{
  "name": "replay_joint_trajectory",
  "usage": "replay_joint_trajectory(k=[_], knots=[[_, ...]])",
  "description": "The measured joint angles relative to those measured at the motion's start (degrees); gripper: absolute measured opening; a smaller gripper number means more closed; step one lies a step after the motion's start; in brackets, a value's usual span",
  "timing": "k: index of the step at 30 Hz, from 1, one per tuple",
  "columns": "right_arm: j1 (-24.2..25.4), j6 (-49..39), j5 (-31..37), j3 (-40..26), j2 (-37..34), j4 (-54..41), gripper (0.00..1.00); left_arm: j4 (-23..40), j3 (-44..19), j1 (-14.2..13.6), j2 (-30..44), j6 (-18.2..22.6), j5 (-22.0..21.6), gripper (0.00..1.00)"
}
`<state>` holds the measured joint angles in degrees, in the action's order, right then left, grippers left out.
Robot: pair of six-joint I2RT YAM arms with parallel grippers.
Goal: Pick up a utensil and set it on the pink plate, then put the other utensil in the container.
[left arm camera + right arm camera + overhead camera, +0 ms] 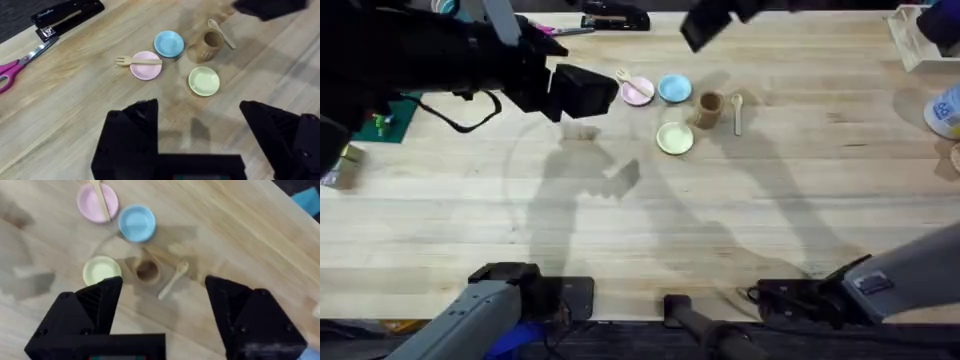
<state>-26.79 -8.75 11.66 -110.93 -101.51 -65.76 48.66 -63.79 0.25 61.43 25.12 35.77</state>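
Both arms are black near the camera, with grey casings by the bases at the lower frame corners. The left gripper (200,137) and right gripper (162,315) have blocky, matte black fingers.

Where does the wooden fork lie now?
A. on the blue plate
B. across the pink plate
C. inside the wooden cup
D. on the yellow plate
B. The fork rests across the pink plate, its tines past the rim, while the spoon lies on the table beside the cup.

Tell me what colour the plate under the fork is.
Pale pink plate, clearest in the left wrist view.
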Motion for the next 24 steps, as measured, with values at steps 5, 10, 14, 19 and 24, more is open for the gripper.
replay_joint_trajectory(k=[5, 10, 14, 19, 24], knots=[[0.7, 0.2, 2.1, 7.3, 8.0, 0.0, 0.998, 0.0, 0.0, 0.0, 0.0, 0.0, 0.0, 0.993], [4.5, 1.7, 2.5, 13.9, 14.1, 0.4, 0.998, 0.0, 0.0, 0.0, 0.0, 0.0, 0.0, 0.994], [8.1, 2.4, 1.7, 19.1, 18.6, 1.3, 0.998, 0.0, 0.0, 0.0, 0.0, 0.5, 0.1, 0.994], [11.7, 3.3, 0.0, 24.8, 24.0, 2.8, 0.998, 0.0, 0.0, 0.0, 0.0, 4.2, 2.2, 0.994], [14.6, 5.4, -2.7, 29.3, 25.7, 4.4, 0.997, 0.0, 0.0, 0.0, 0.0, 7.3, 4.0, 0.994]])
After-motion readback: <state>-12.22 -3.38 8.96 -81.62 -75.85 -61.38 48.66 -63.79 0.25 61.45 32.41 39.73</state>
